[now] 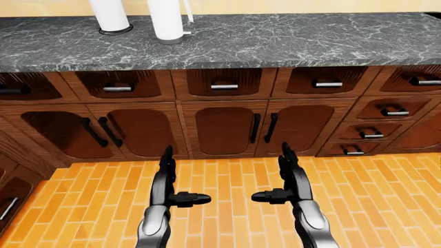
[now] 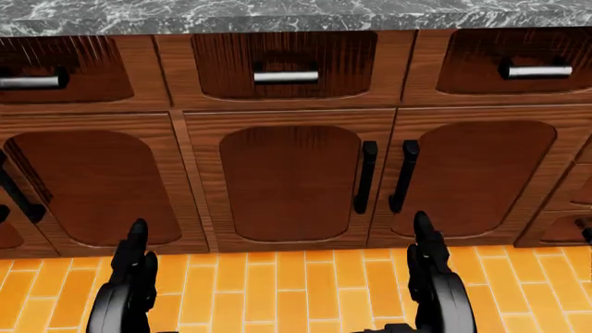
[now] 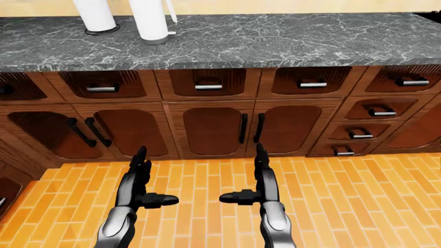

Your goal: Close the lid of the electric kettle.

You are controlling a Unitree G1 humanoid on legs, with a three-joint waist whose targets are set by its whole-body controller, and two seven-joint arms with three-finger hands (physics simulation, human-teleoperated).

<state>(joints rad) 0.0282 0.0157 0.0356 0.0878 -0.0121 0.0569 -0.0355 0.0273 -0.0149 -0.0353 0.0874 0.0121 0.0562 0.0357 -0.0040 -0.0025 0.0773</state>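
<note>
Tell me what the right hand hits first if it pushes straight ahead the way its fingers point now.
Probably the cabinet door below the counter. The right hand is open and empty over the tiled floor, fingers aimed at the cabinets; nothing stands between, though depth is hard to judge.

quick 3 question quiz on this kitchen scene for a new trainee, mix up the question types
1. True or false: the left hand and right hand each grip an object.
2. Multiple choice: the two white cylinders on the dark marble counter sit toward the left-eye view's (A) top left, (B) top right, (C) bottom middle.
3. Fill in: the floor under the hands is laid in orange ____.

Key:
1. False; both hands are open and empty, held over the floor.
2. A
3. Brick; the pattern resembles tile. Only the cylinders' lower parts show, so no kettle lid can be seen.
</note>
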